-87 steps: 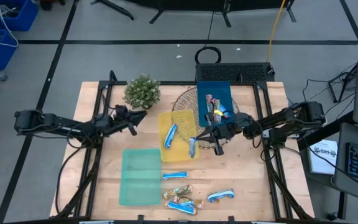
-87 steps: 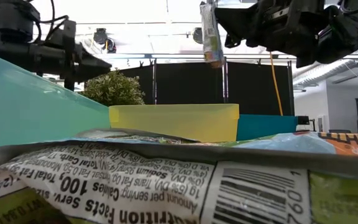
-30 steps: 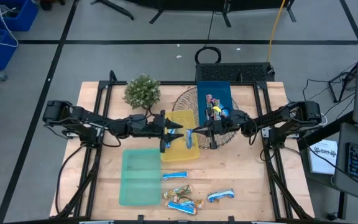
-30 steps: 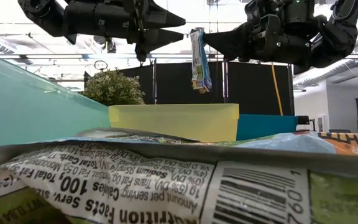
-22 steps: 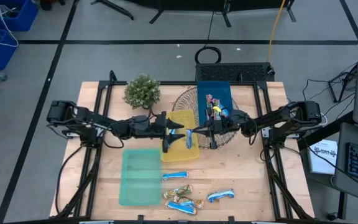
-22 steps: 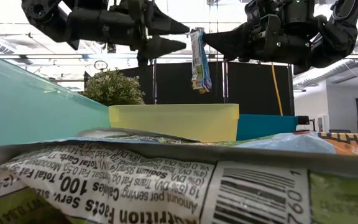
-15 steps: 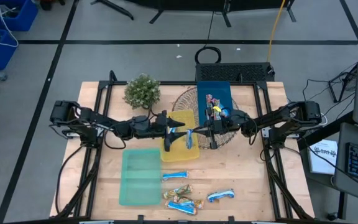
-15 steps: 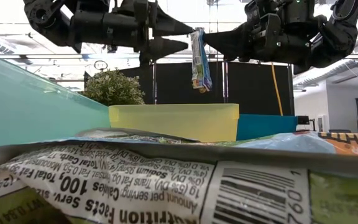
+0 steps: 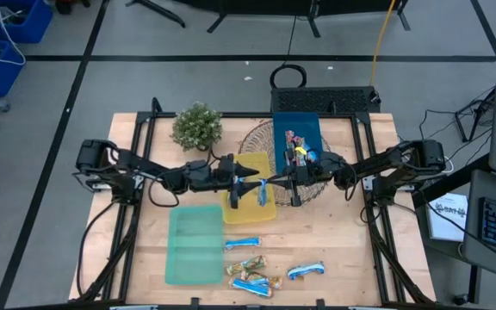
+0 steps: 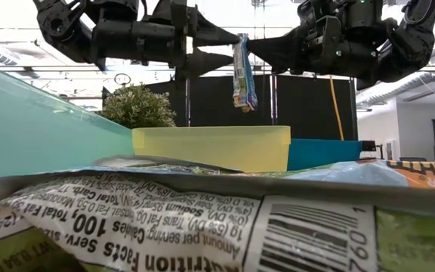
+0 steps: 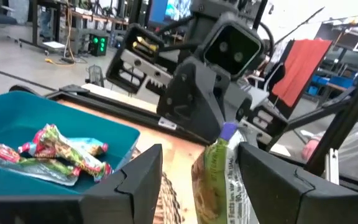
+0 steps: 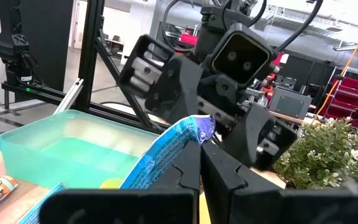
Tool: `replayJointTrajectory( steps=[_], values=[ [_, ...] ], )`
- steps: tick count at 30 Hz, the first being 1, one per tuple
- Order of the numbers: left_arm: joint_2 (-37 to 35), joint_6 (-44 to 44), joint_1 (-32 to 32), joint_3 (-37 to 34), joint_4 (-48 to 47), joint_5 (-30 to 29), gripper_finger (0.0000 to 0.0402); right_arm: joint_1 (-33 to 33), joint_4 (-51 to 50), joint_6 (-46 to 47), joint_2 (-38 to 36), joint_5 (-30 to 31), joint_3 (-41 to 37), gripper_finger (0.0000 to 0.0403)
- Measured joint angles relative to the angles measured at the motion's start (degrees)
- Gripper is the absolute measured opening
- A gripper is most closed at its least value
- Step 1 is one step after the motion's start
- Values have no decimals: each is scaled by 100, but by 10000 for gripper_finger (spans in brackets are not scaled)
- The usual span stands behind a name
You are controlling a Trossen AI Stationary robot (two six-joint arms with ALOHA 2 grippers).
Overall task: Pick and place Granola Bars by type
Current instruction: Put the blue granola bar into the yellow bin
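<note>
1. Right gripper [image 9: 271,183] above the yellow tray [image 9: 247,164], fingers pressed together on the top edge of a blue-and-white bar [image 10: 242,63].
2. Bar hangs upright in mid-air over the yellow tray, clear of its rim, between the two grippers.
3. Left gripper [image 9: 250,182] reaches in from the opposite side at the same height, fingers spread, one above and one below, tips just beside the bar's upper end.
4. From the left wrist, bar [image 11: 219,177] stands between the spread fingers [image 11: 139,177]; touching or not cannot be told.
5. From the right wrist, bar's crimped end [image 12: 188,134] pinched between the closed fingers [image 12: 225,177], left arm facing close behind it.
6. Blue tray [image 9: 297,128] at the far side of the table [image 9: 343,237] holds several red-and-blue bars [image 9: 298,148]; partly over a round wicker mat [image 9: 252,138].
7. Green tray [image 9: 194,244] near the front, left of the loose bars.
8. Loose on the table near the front: one blue-and-white bar [image 9: 242,244], a gold-brown one [image 9: 246,266], another blue one [image 9: 251,286], one more blue one [image 9: 306,271] apart to the right.
9. Small potted plant [image 9: 197,126] at the far left corner, well apart from the grippers.
10. In the low view, a wrapper [image 10: 202,219] lies right against the camera, filling the foreground.
</note>
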Motion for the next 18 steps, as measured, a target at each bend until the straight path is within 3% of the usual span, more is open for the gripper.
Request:
replayJointTrajectory(
  steps=[13,18],
  values=[
    [180,160,0,399,-243,106,211,0,-29,3,-2,-7,0,0],
    [180,339,-3,404,-291,147,145,0,-43,1,-2,-2,0,0]
  ],
)
